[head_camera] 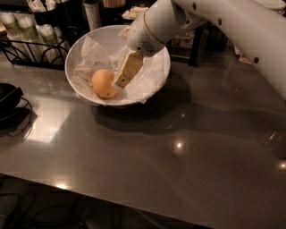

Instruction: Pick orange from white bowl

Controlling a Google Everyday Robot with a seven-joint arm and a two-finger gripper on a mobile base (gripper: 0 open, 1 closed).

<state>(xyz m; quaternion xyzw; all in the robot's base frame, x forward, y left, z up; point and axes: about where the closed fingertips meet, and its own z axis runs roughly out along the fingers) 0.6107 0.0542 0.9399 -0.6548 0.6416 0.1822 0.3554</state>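
Observation:
The orange (102,83) lies in the left front part of the white bowl (105,35), on crumpled white paper (91,56). The bowl stands on the grey table at the back left. My gripper (119,82) reaches down into the bowl from the upper right, and its beige tip is right against the orange's right side. The thick white arm (223,27) crosses the top right of the view and hides the bowl's far right rim.
A black wire rack with bottles (27,38) stands behind the bowl at the left. A black dish (6,96) sits at the left table edge. A white cup (92,13) and other items stand at the back. The shiny grey tabletop (178,156) fills the foreground.

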